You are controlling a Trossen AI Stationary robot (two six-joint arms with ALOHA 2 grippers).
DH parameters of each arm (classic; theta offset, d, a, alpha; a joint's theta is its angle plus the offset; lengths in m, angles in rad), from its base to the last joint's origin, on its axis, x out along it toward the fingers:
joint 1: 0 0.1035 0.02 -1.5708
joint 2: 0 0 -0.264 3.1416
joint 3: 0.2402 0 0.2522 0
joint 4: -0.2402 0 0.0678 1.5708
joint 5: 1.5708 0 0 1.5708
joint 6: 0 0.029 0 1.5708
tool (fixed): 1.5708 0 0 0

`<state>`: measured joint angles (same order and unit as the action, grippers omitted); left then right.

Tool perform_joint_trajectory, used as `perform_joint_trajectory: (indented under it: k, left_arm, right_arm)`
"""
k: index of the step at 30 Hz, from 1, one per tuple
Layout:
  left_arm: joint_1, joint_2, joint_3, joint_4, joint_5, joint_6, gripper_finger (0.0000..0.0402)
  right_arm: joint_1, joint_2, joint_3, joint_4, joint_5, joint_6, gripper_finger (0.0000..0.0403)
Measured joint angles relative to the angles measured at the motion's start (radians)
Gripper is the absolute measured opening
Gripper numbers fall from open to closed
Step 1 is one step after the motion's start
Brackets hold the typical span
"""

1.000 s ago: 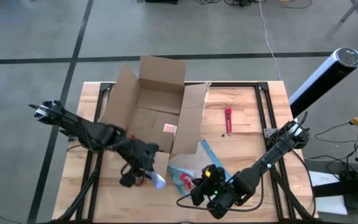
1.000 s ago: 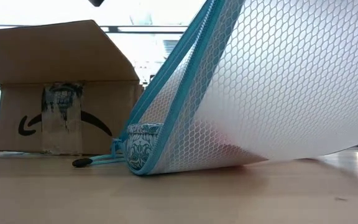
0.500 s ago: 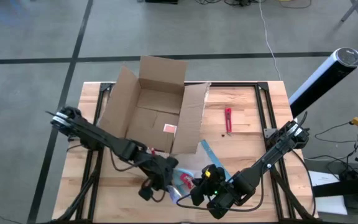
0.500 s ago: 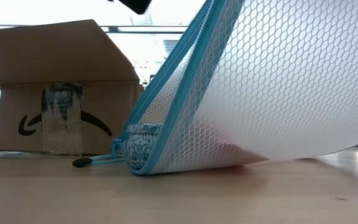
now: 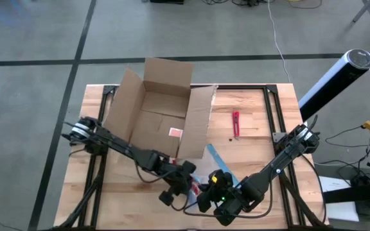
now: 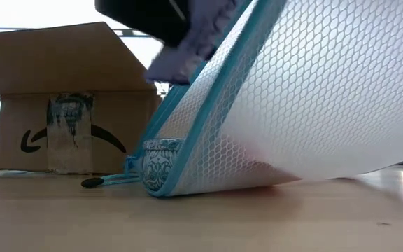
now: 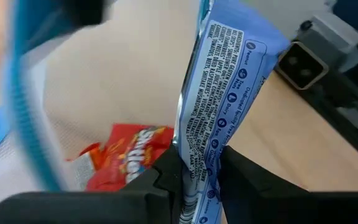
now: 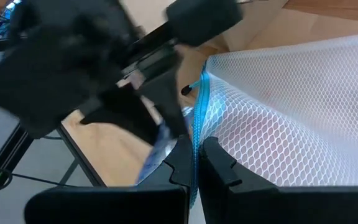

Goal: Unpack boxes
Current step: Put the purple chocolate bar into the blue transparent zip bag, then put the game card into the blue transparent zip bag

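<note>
Left gripper (image 7: 199, 177) pinches a blue wrapper (image 7: 222, 93) over the pouch (image 6: 313, 105) (box (image 5: 156, 112) open behind), right gripper (image 8: 196, 163) clamping the pouch's blue edge.

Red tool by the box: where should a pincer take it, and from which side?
Grip the red tool at its middle, from straight above: it lies flat on the table, long and thin, clear of the box, so fingers can close across its narrow width.

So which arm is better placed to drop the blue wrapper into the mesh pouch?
The left. Its gripper already pinches the blue wrapper right at the pouch mouth, while the right gripper is clamped on the pouch's blue edge, holding it up.
</note>
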<state>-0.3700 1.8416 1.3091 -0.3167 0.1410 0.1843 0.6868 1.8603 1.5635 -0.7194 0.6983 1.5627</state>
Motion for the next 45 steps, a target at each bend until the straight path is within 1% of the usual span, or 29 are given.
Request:
perform_joint_trajectory:
  k: [5, 9, 14, 17, 20, 26, 28, 30, 32, 35, 38, 41, 43, 45]
  left_arm:
    - [0.05, 0.004, -0.008, 0.002, -0.002, -0.01, 0.0071]
    - [0.075, 0.01, -0.008, 0.046, -0.002, -0.017, 0.0071]
    - [0.08, 0.035, -0.008, 0.093, -0.001, -0.021, 0.0067]
    - [0.08, 0.047, -0.008, 0.1, -0.001, -0.021, 0.0075]
    - [0.08, 0.049, -0.01, 0.098, 0.017, -0.028, 0.0101]
    - [0.08, 0.049, 0.001, 0.089, 0.065, -0.031, 0.0194]
    - [0.08, 0.043, 0.011, 0.065, 0.083, -0.041, 0.0226]
    - [0.079, 0.033, 0.028, -0.008, 0.086, -0.044, 0.0251]
    - [0.079, 0.014, 0.049, -0.097, 0.086, -0.038, 0.0267]
    - [0.079, -0.036, 0.067, -0.217, 0.086, -0.013, 0.0274]
    - [0.079, -0.109, 0.07, -0.288, 0.086, 0.001, 0.0274]
    - [0.085, -0.204, 0.07, -0.323, 0.076, -0.001, 0.0274]
    - [0.093, -0.272, 0.069, -0.334, 0.025, 0.007, 0.0274]
    - [0.112, -0.332, 0.064, -0.332, -0.06, 0.032, 0.0274]
  right_arm:
    - [0.0, 0.0, 0.0, 0.0, 0.0, 0.0, 0.0]
    - [0.0, 0.0, 0.0, 0.0, 0.0, 0.0, 0.0]
    - [0.0, 0.0, 0.0, 0.0, 0.0, 0.0, 0.0]
    - [0.0, 0.0, 0.0, 0.0, 0.0, 0.0, 0.0]
    - [0.0, 0.0, 0.0, 0.0, 0.0, 0.0, 0.0]
    - [0.0, 0.0, 0.0, 0.001, 0.0, 0.0, 0.0]
    - [0.0, 0.0, 0.0, 0.0, 0.0, 0.0, 0.0]
    - [0.0, 0.0, 0.0, 0.001, 0.0, 0.0, 0.0]
    - [0.0, 0.0, 0.0, 0.001, 0.0, 0.0, 0.0]
    - [0.0, 0.0, 0.0, 0.001, 0.0, 0.0, 0.0]
    - [0.0, 0.0, 0.0, 0.001, 0.0, 0.0, 0.0]
    - [0.0, 0.0, 0.0, 0.0, 0.0, 0.0, 0.0]
    - [0.0, 0.0, 0.0, 0.002, 0.0, 0.0, 0.0]
    - [0.0, 0.0, 0.0, 0.001, 0.0, 0.0, 0.0]
